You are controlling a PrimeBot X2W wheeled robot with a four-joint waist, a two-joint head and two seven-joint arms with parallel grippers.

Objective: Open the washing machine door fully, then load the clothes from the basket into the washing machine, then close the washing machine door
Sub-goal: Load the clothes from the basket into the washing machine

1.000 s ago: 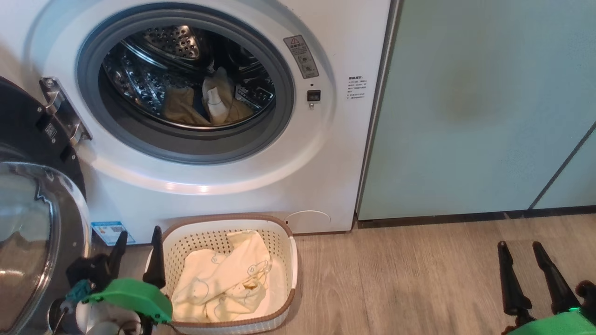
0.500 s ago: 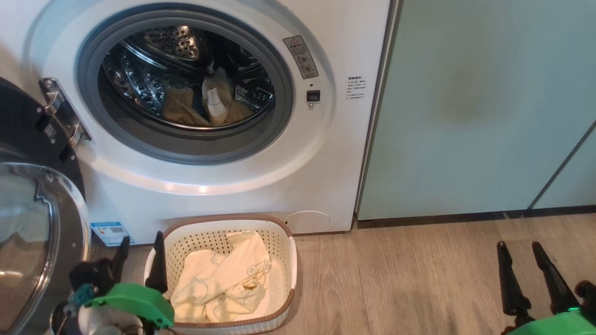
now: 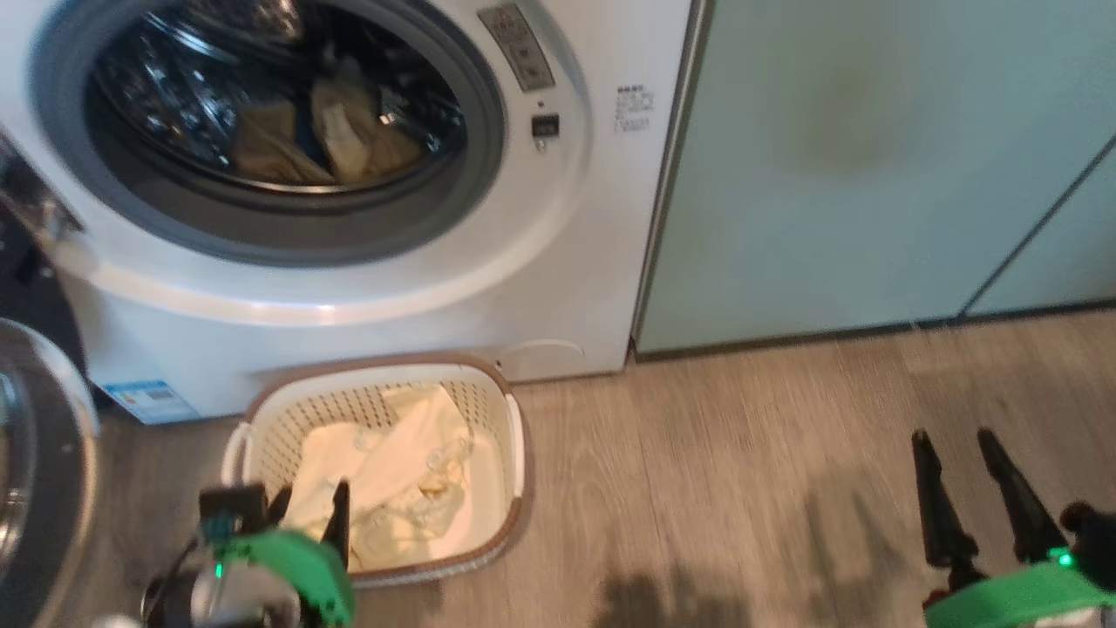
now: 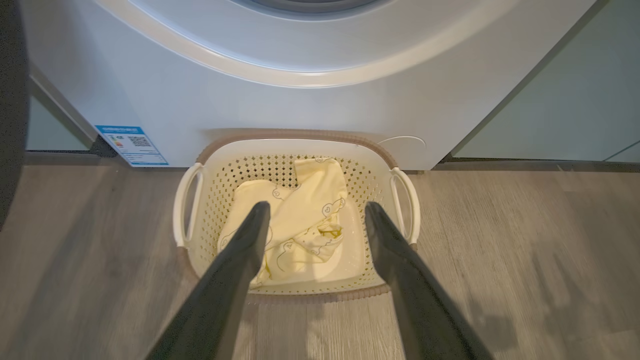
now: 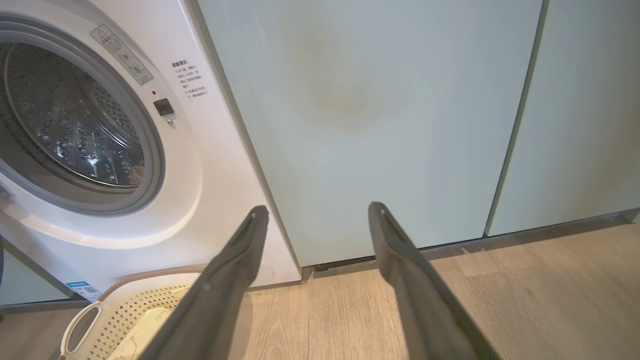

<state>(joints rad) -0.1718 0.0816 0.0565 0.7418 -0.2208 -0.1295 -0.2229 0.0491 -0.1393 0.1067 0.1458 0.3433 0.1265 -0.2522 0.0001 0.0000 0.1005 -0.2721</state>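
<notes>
floor [image 3: 741, 453]: grey-brown wood-grain planks are laid.
basket [image 3: 375, 360]: set on the floor, just before the washing machine [image 3: 567, 262].
washing machine: stood on the floor beside the cabinets [image 3: 828, 174].

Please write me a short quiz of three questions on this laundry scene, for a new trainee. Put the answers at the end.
1. True or false: the washing machine door is shut.
2. Which arm's gripper reaches over the basket of clothes? A. left B. right C. neither
3. Fill in: the basket stands on the floor, just in front of the ___.

Key
1. False: it hangs open at the left.
2. A: the left gripper, jaws apart, holding nothing.
3. washing machine
</notes>
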